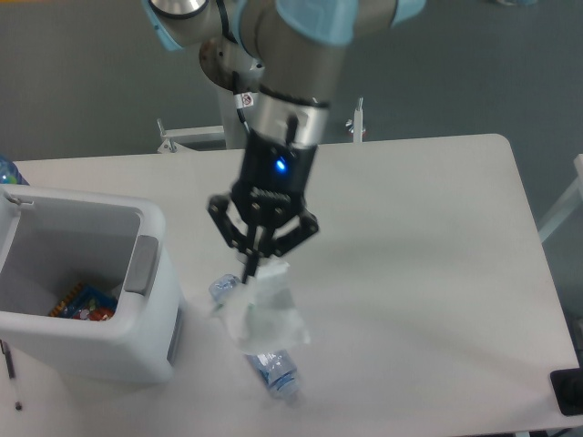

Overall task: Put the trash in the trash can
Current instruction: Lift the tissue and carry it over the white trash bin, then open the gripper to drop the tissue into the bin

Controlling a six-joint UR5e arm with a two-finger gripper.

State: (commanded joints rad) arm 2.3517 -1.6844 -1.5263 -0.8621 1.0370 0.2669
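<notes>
My gripper [252, 266] is shut on the top of a crumpled white packet [262, 314], one piece of the trash, which hangs in the air above the table. Beneath it lies the other piece, a crushed clear bluish bottle [273, 371], mostly hidden by the packet; only its two ends show. The white trash can [150, 314] stands at the left with its grey handle tab [140, 265] facing the gripper. The gripper is to the right of the can's rim and well above the table.
A small red-blue-orange wrapper [84, 303] lies at the bottom of the can. The arm's base [239, 64] stands at the table's far edge. A dark object [568, 391] sits at the front right corner.
</notes>
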